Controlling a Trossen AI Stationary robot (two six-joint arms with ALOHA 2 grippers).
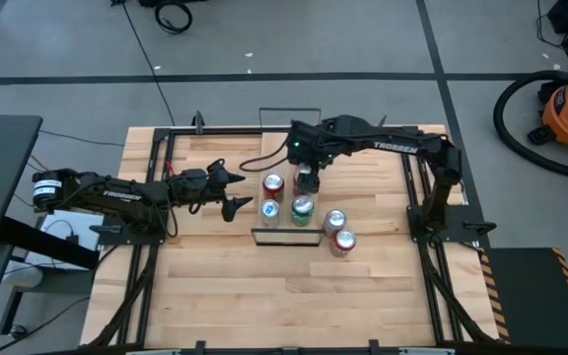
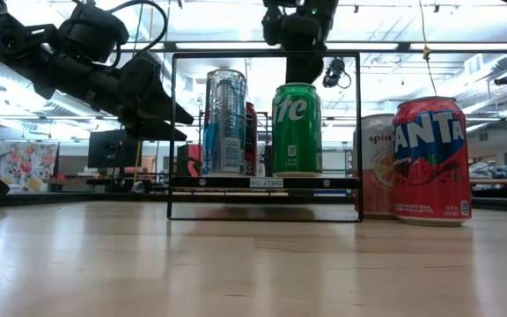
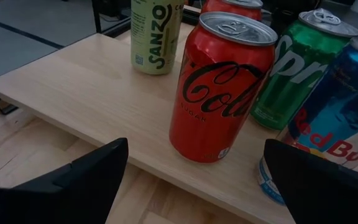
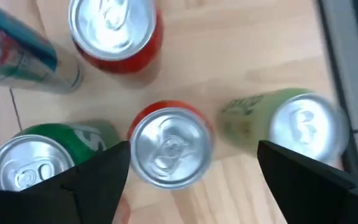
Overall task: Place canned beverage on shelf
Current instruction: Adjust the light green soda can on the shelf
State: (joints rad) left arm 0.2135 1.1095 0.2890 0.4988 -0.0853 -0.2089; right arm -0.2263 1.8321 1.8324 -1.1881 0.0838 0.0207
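Note:
The shelf [image 3: 73, 93] is a light-wood board with black wire rails [image 2: 262, 55]. Standing on it are a red Coca-Cola can [image 3: 219, 87], a second red can [image 4: 169, 146], a green Sprite can [image 2: 297, 129], a blue Red Bull can [image 2: 224, 121] and a pale green Sanzo can [image 4: 294, 127]. My right gripper [image 4: 192, 149] points down, open, over the second red can, with a finger on either side above it. My left gripper [image 3: 194, 149] is open and level, just left of the Coca-Cola can [image 1: 272, 184].
A red Fanta can [image 2: 429, 158] and a pale pink can [image 2: 375, 163] stand on the slatted tabletop to the right of the shelf's near end. A black frame [image 1: 417, 212] runs along the table's edges. Bare tabletop lies toward the near edge.

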